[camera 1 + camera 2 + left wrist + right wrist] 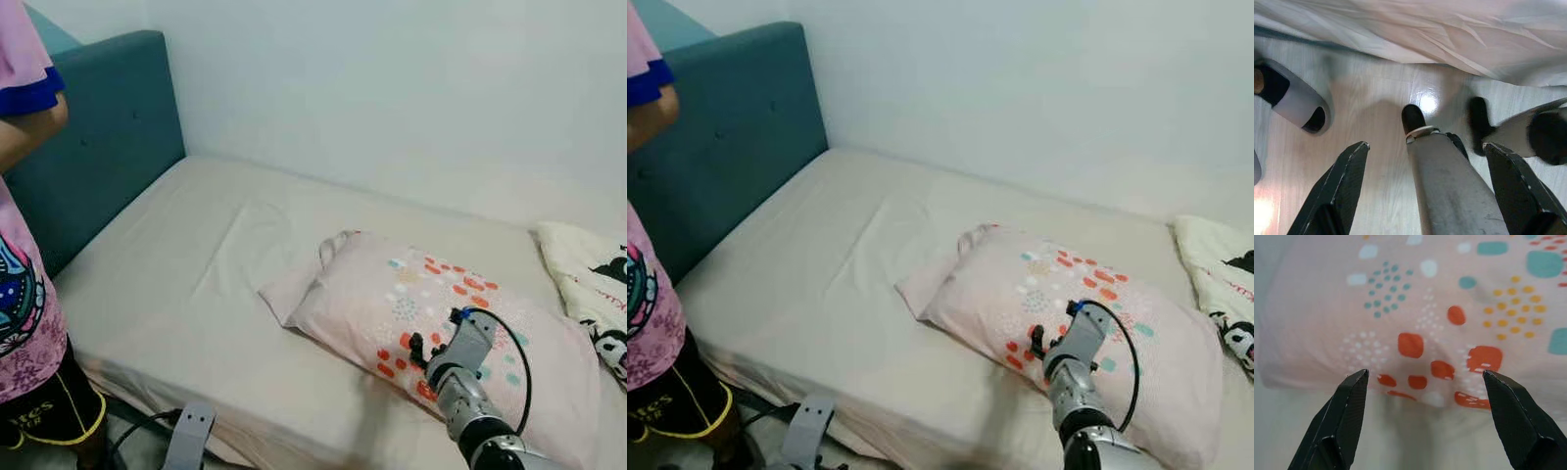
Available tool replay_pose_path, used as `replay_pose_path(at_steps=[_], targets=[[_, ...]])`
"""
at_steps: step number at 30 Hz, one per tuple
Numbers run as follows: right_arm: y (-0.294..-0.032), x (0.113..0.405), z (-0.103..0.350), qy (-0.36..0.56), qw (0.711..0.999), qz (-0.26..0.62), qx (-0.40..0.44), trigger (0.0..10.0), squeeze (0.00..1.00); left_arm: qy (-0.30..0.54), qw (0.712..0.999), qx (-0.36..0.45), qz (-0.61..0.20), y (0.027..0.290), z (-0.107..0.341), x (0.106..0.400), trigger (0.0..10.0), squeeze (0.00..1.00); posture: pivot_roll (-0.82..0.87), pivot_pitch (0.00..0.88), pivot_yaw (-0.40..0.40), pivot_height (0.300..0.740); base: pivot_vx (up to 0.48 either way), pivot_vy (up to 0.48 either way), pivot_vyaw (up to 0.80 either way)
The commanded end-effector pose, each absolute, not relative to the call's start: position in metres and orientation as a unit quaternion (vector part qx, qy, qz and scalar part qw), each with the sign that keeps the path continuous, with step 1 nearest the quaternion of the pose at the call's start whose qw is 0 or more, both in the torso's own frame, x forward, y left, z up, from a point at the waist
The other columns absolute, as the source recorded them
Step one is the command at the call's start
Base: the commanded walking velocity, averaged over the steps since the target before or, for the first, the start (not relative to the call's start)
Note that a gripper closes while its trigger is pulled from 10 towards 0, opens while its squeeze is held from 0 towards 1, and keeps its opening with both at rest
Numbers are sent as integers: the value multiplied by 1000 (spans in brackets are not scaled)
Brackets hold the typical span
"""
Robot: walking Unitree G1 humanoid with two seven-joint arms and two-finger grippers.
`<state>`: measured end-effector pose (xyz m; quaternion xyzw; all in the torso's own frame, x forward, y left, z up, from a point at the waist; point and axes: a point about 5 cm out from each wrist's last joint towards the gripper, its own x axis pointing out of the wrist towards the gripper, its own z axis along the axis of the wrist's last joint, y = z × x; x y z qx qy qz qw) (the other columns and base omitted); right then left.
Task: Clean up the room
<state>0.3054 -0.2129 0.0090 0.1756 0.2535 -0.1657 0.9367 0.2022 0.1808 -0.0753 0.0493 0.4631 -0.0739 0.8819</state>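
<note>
Right now the right gripper point(1422, 418) has its two black fingers point(1337, 426) spread wide, holding nothing, tips just short of the near edge of the pillow point(441, 333); contact not confirmed from the wrist view. From the head views the right arm point(465, 377) reaches up from the bottom of frame over the pillow's near side, black cable looping off the wrist. Pillow is pale pink with orange, teal and yellow dot and square print, lying flat and diagonal on the bed point(167, 294), toward its right half, loose pillowcase flap pointing to the bed's middle. Left gripper point(1425, 181) hangs low beside the bed, fingers point(1342, 186) also apart and empty, pointing down at a glossy pale wood-look floor point(1366, 122); a silver robot leg point(1449, 191) with a dark foot sits between them, a grey slipper point(1295, 100) off to one side, the hanging sheet edge point(1449, 34) beyond. Bed sheet is plain beige, slightly wrinkled. At the far right edge lies a second, cream cushion point(593, 284) with black cartoon print, apart from the pillow. Teal padded headboard point(98, 147) stands on the left, plain white wall point(392, 88) behind. Person in a pink patterned shirt point(24, 294) and dark shorts stands at the left edge by the bed corner.
</note>
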Motion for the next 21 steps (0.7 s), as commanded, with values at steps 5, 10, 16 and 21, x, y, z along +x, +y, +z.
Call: replay_pose_path(at_steps=[5,10,16,21], targets=[[-205,300,1,270,927,-155,211,10000,0,466,881,44,-69,181,-78,197,10000,0,54,39,-74,740,0,0,0],[-194,305,3,264,923,-126,249,10000,0,465,881,55,-68,182,-78,197,10000,0,56,49,-71,730,0,0,0],[-194,300,-3,279,905,-153,284,10000,0,458,885,66,-58,184,-77,198,10000,0,64,61,-69,710,0,0,0],[-198,288,-13,273,870,-195,361,10000,0,434,893,116,-30,192,-74,200,10000,0,92,97,-56,685,0,0,0]])
